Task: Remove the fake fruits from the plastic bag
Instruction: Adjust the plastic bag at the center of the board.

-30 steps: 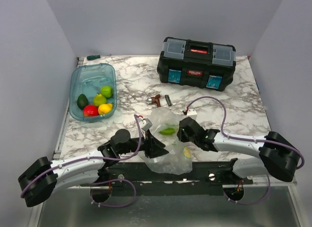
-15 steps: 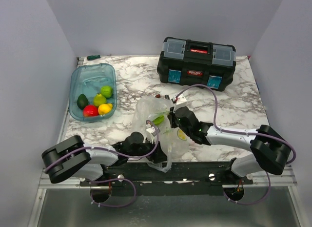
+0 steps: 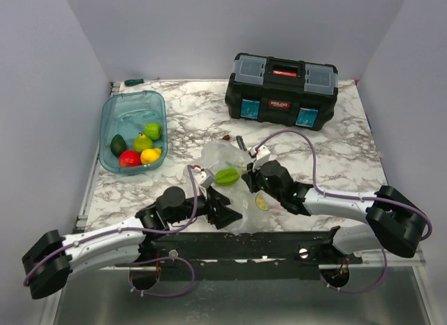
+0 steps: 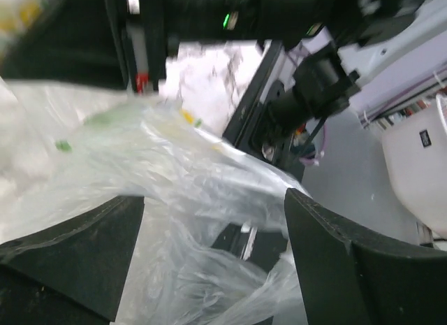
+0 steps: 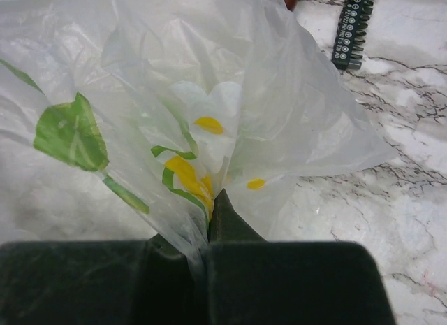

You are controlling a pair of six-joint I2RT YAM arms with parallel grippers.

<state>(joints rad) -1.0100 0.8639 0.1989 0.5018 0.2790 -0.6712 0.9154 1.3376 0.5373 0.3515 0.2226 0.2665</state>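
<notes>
Two claws meet at the bag (image 3: 220,156), which lies crumpled near the middle of the table's (image 3: 335,150) near edge. Your right claw (image 5: 206,251) has its fingers pressed together on a fold of the film, and the plastic fans up and away from that pinch. Just beyond the fingers you can see a green leaf (image 5: 70,133) and a white flower (image 5: 209,122) with yellow in it, both printed on the film.

Your left claw (image 4: 213,199) is spread wide. Loose plastic lies in the gap between its fingers, but the blur keeps you from telling whether either finger touches it. From above, this claw sits at the bag's near-left side and the right one at its right side.

A green patch (image 3: 227,176) shows at the bag's middle from above; you cannot tell whether it is a fruit inside or the printed leaf.

A bit strip (image 5: 353,28) lies on the marble just past the bag, toward the far edge.

Well apart, by the left edge, five fruits (image 3: 143,143) sit in the teal tub (image 3: 133,98): one dark green, one red, one yellow, two lime-green. The toolbox (image 3: 281,91) stands shut at the far edge, right of middle. A green-handled screwdriver (image 3: 133,82) lies in the far left corner.
</notes>
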